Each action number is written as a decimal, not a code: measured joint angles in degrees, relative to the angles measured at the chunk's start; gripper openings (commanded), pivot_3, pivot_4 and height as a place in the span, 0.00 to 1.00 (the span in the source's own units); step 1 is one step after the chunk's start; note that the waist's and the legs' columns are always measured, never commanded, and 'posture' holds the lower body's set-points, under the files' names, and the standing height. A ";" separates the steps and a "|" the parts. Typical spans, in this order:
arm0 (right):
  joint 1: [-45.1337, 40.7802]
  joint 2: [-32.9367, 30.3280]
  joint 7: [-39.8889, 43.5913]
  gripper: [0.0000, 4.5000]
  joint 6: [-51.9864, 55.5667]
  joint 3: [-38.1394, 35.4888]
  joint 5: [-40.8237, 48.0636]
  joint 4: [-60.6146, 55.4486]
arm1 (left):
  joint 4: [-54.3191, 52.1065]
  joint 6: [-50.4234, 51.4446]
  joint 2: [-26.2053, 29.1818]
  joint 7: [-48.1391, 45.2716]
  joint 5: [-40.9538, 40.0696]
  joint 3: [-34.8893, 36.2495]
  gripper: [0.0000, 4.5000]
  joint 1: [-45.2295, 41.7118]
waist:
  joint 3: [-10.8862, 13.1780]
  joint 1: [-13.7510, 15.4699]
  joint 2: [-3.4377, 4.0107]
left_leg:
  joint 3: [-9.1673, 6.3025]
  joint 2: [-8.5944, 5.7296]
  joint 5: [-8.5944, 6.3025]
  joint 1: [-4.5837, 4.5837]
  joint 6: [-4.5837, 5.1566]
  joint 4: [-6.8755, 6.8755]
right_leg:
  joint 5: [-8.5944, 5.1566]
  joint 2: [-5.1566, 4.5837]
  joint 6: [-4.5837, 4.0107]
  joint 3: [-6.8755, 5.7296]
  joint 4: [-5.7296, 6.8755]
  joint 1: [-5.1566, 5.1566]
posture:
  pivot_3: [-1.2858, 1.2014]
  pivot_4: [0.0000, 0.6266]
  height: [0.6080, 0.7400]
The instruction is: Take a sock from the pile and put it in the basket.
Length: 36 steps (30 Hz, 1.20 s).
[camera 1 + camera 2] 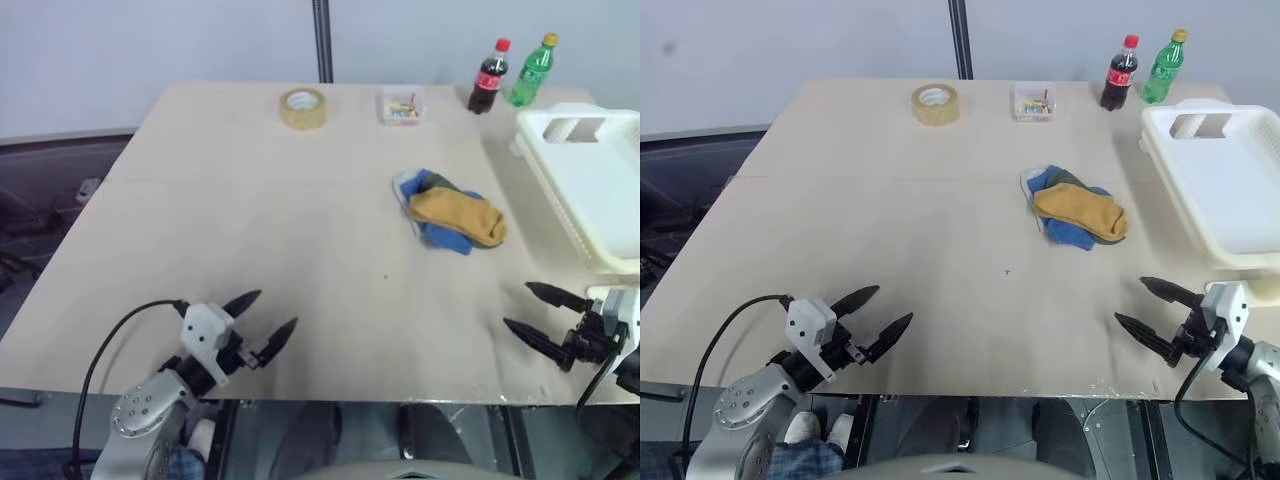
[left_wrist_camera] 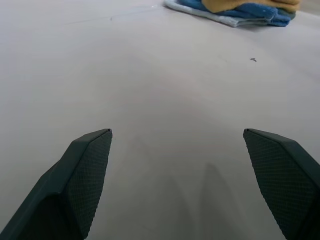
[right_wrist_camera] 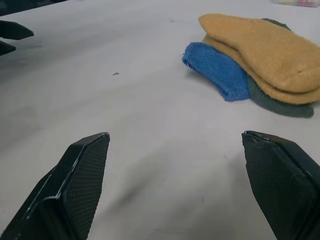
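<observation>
Mustard-yellow knit is what you want: the soft mustard-yellow knit sock (image 1: 458, 215) lies on top of the small heap of socks (image 1: 1075, 212), over a blue sock (image 3: 216, 70) and a dark grey-green sock (image 3: 280, 102), on the pale beige tabletop (image 1: 250, 220) right of centre and well ahead of both arms. The large cream-white slotted plastic basket (image 1: 590, 180) sits at the table's right edge, near the heap but apart from it. Your left gripper (image 1: 262, 325) hovers at the near left edge with its two black fingers spread wide and nothing between them; your right gripper (image 1: 1153, 312) at the near right edge is likewise spread wide and empty, and it is the nearer one to both the heap and the basket. Expect the sock to be light, floppy and slightly grippy, so it should bunch and drape rather than slip, but it may drag the blue one along if you bite too deep. You would do best to pinch a fold of the upper layer near its middle, closing on yellow knit alone, then lift clear before swinging right. The roll of tan tape (image 1: 302, 108), small clear plastic box (image 1: 402, 105) and two bottles (image 1: 510, 74) along the far edge are out of your way.
</observation>
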 measured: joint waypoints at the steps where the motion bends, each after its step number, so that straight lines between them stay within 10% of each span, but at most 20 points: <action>1: -0.24 0.00 -0.01 0.98 0.00 0.23 -0.03 0.00 | 0.00 -0.02 0.00 -0.20 -0.07 0.02 1.00 -0.08 | 0.00 0.00 0.00 | 0.00 0.00 0.00 0.00 0.00 0.00 | 0.00 0.00 0.00 0.00 0.00 0.00 | 0.52 0.24 0.99; 12: -6.44 0.08 -3.67 0.98 0.22 4.55 -3.30 0.60 | 1.25 -2.24 0.30 -3.53 -2.11 0.93 1.00 -1.19 | 0.00 -0.30 0.03 | 0.02 0.00 0.00 0.07 0.00 0.05 | 0.01 0.02 0.00 0.01 0.07 0.04 | 0.52 0.24 0.99; 29: -46.96 13.18 -29.76 0.98 7.55 30.20 -31.93 18.97 | -3.23 -2.09 4.35 -11.93 -10.07 1.65 1.00 -2.46 | 0.08 -1.51 0.06 | -0.02 -0.22 0.15 -0.12 -0.25 0.07 | 0.02 0.15 0.00 0.01 0.36 -0.26 | 0.52 0.24 0.99; 36: -49.01 13.66 -32.17 0.46 7.54 31.01 -34.90 22.81 | -4.37 -2.09 4.20 -11.42 -10.21 1.79 1.00 -0.43 | 0.08 -1.65 0.07 | -0.02 -0.23 0.05 -0.05 -0.07 0.08 | 0.01 0.14 -0.01 0.04 0.75 -0.38 | 0.52 0.24 0.99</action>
